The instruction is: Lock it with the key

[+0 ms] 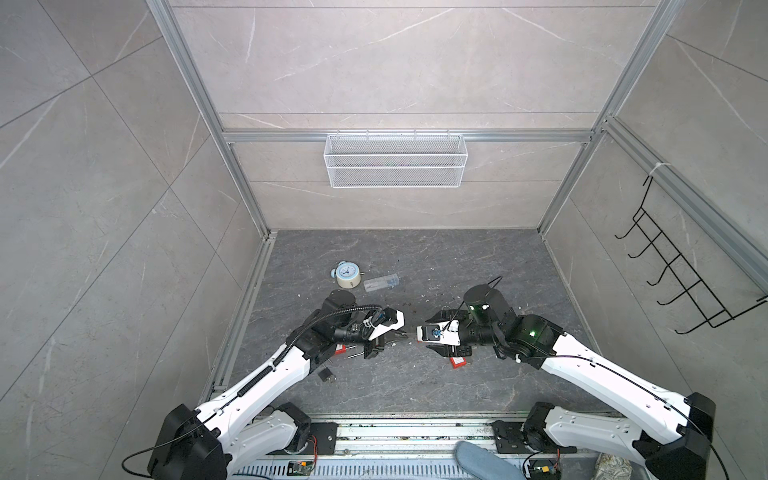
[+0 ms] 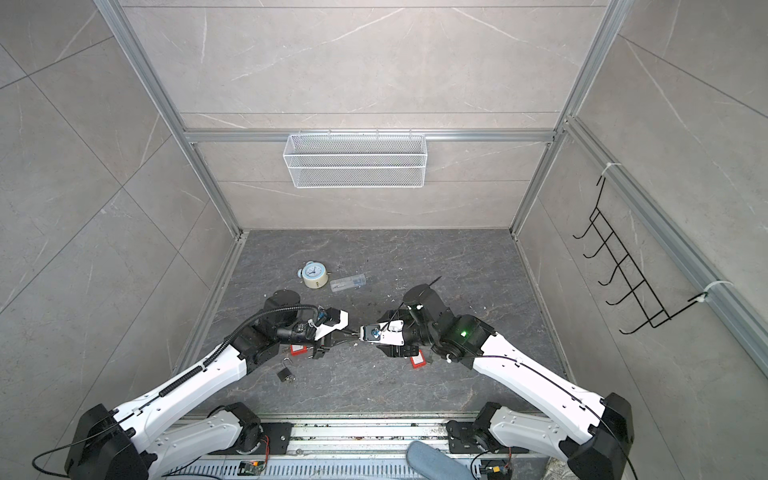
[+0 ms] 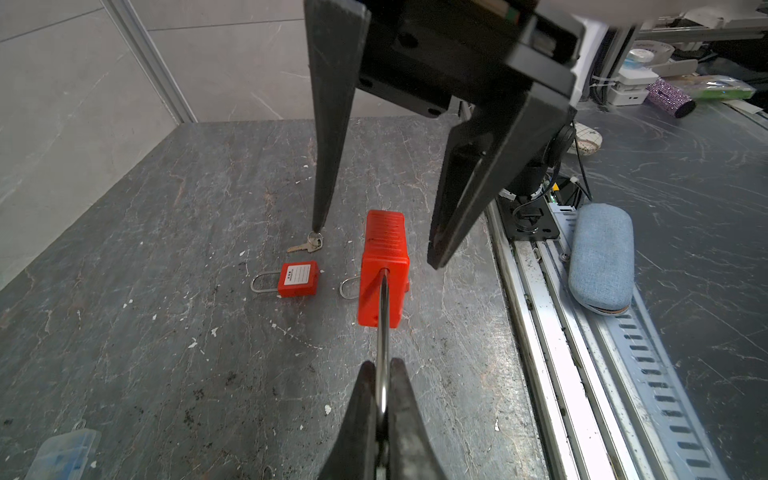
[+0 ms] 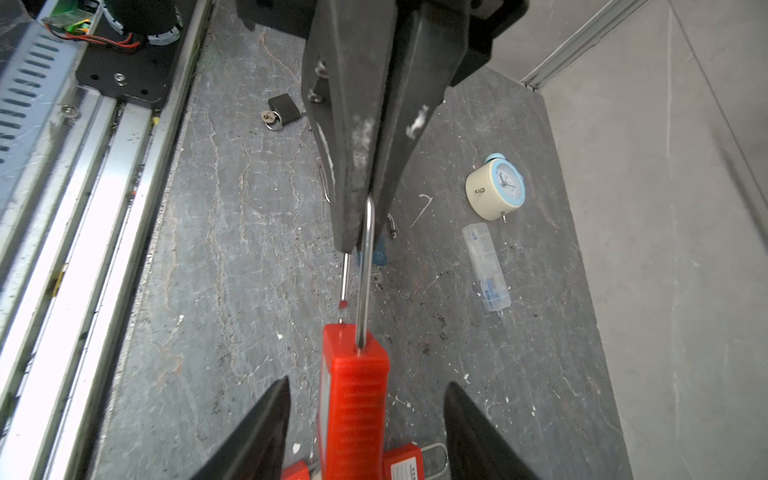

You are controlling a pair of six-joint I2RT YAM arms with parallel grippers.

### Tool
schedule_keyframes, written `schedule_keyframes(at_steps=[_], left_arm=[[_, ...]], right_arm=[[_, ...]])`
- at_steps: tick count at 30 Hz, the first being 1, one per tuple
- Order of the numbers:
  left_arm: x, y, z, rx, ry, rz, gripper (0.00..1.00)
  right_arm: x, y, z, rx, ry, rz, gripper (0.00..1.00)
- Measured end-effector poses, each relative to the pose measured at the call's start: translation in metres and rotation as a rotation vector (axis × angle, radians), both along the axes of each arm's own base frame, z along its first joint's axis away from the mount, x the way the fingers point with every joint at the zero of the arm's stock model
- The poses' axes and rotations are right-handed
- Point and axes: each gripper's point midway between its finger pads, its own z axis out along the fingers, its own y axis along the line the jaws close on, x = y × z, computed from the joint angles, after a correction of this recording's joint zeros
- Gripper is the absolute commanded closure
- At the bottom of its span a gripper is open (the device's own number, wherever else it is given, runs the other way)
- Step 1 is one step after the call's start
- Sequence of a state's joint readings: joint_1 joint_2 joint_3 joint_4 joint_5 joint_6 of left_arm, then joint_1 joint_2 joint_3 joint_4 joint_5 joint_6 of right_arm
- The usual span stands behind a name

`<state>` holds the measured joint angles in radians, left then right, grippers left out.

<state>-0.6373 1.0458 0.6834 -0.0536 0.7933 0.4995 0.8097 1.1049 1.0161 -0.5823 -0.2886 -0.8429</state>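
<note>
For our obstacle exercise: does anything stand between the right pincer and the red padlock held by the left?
Nothing visible does. The red padlock sits inside the open right pincer, touching neither side; the shut left pincer grips its shackle.

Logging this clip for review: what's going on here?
The left tool is shut on the shackle of a red padlock, holding it above the table. The right tool stands open, one finger on each side of the padlock's body, not touching it. One shackle leg looks out of the body, so it seems not locked yet. A key lies on the table.
</note>
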Motion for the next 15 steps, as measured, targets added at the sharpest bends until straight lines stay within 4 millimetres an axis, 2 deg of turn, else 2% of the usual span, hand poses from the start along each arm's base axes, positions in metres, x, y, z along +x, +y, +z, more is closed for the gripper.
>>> schedule_keyframes(at_steps=[4, 7, 12, 15], left_arm=[[-0.007, -0.001, -0.001, -0.006, -0.008, -0.019, 1.00], [-0.012, -0.002, -0.002, -0.012, -0.017, -0.031, 1.00], [-0.017, -0.003, -0.003, -0.025, -0.032, -0.043, 1.00], [-0.019, -0.004, -0.002, -0.032, -0.042, -0.050, 1.00]], right_arm=[[-0.006, -0.007, -0.002, -0.028, 0.057, 0.003, 0.51], [-0.011, -0.010, -0.010, -0.056, 0.115, 0.005, 0.53], [-0.021, -0.010, -0.020, -0.093, 0.209, 0.029, 0.58], [-0.025, -0.009, -0.026, -0.110, 0.255, 0.040, 0.65]])
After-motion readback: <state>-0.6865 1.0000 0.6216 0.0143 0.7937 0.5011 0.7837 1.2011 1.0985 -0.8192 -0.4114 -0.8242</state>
